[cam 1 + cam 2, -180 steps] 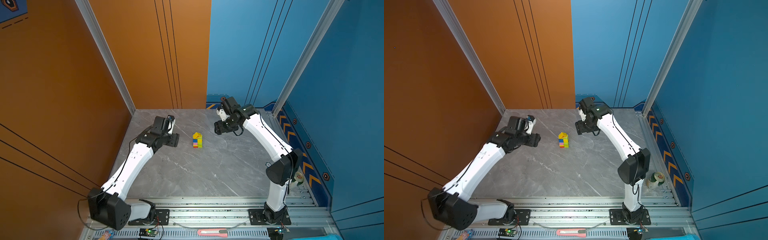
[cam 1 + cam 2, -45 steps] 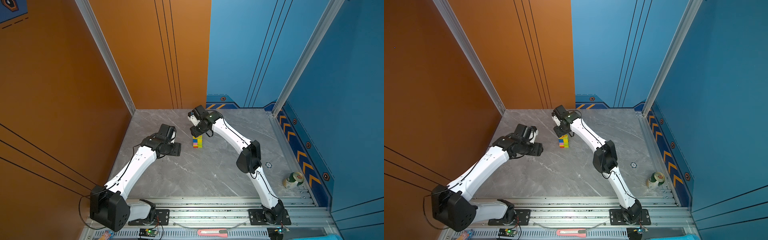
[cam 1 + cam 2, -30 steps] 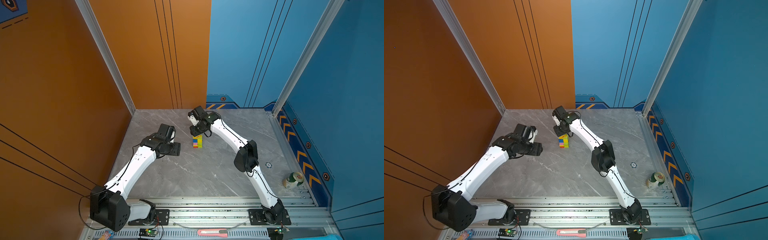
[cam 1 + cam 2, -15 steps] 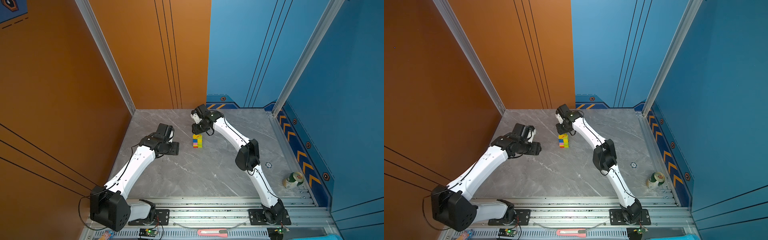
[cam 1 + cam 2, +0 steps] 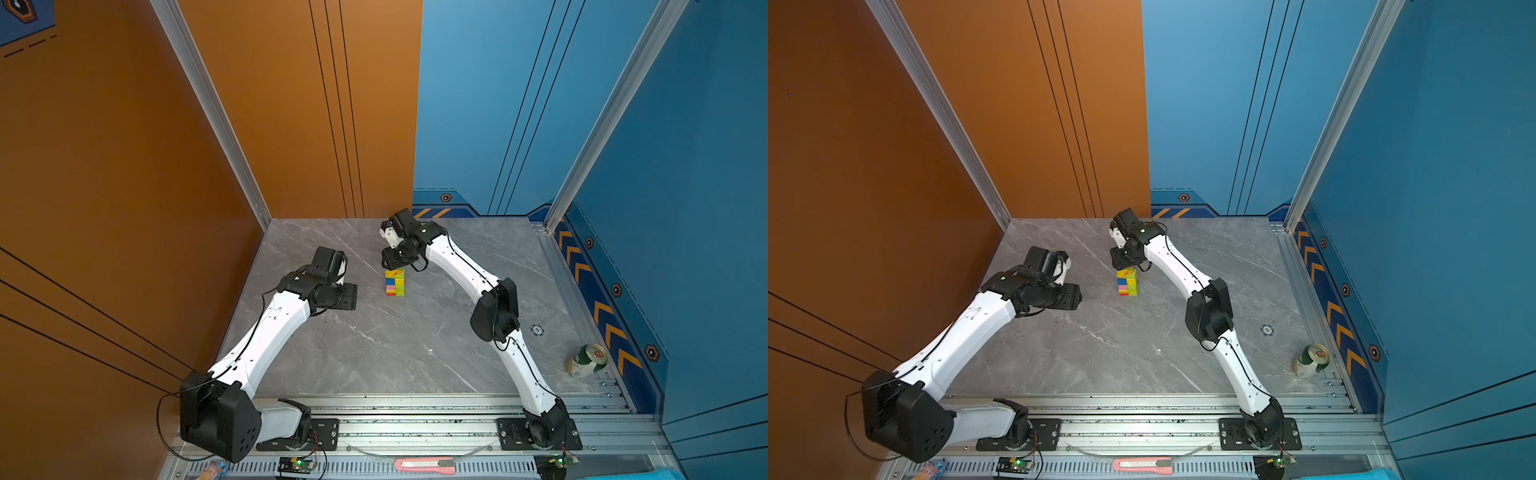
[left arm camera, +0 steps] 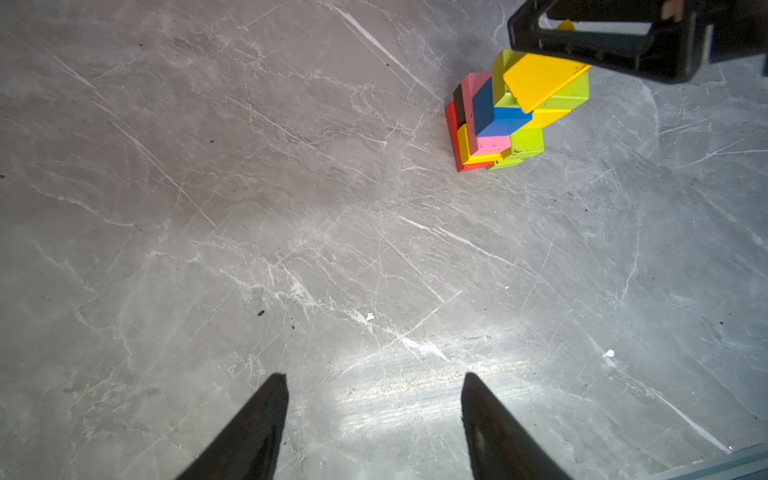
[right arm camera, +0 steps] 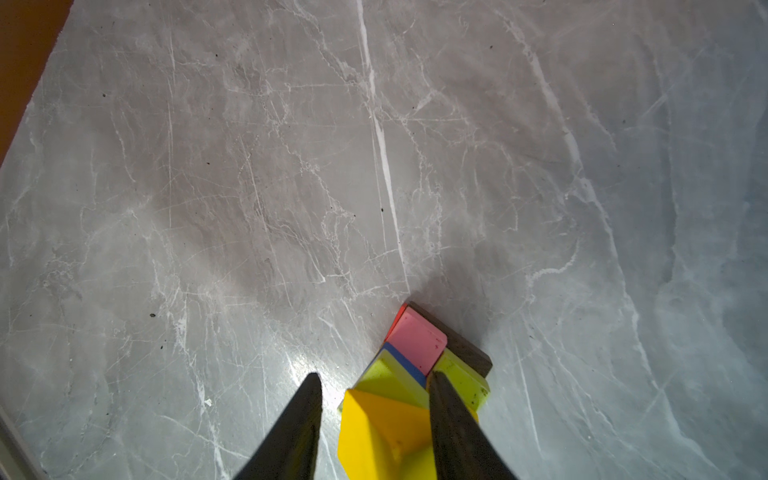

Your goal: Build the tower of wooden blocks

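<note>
In both top views a green-and-white can sits well away from the right pincer, off to its right and nearer the front. A small blue disc lies between them, near the can. A pink box cutter lies far in front of the pincer.

A: What carries everything?
B: A grey white-veined marble tabletop.
A: What rests on it?
B: A narrow multicoloured wood-block tower toward the back. Near the right edge, a small blue round disc and a green-and-white drinks can.
</note>
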`<state>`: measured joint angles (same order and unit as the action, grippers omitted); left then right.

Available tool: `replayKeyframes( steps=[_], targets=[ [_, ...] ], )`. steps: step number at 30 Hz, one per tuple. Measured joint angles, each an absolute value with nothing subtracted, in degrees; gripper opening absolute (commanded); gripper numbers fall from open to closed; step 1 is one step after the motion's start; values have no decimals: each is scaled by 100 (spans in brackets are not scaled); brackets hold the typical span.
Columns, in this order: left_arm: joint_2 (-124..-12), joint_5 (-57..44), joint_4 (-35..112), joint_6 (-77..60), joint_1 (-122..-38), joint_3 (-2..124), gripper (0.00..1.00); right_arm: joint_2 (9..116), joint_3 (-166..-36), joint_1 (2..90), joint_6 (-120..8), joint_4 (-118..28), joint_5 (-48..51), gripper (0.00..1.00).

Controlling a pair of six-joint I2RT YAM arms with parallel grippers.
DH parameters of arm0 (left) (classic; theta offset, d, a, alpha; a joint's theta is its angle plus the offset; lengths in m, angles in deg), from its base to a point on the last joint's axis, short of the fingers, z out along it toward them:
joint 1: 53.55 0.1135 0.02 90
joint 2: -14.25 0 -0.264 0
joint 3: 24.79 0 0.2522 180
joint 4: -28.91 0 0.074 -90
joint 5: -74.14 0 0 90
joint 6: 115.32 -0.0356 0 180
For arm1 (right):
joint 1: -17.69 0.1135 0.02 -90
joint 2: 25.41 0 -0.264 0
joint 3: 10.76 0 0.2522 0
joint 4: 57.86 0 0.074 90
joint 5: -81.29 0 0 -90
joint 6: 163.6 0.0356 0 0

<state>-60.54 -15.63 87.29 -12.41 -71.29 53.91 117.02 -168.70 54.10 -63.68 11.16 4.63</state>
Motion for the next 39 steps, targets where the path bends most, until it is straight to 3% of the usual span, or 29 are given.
replayKeyframes(
  steps=[24, 28, 31, 35, 39],
  targets=[
    [-6054, -1563, 8727, -1243, -7105, 5387, 67, 11682, -16584, 5340, -6316, 1108, 476, 47],
    [-6054, -1561, 8724, -1265, -7094, 5387, 66, 11647, -16575, 5311, -6285, 1105, 466, 61],
    [-6054, -1567, 8724, -1351, -7055, 5387, 66, 11636, -16595, 5248, -6252, 1086, 466, 78],
    [-6045, -1563, 8727, -1405, -6880, 5387, 65, 11636, -16879, 5064, -6196, 1081, 479, 87],
    [-5995, -1547, 8724, -1462, -6729, 5391, 64, 11474, -17038, 4846, -6167, 1038, 479, 90]
  ],
)
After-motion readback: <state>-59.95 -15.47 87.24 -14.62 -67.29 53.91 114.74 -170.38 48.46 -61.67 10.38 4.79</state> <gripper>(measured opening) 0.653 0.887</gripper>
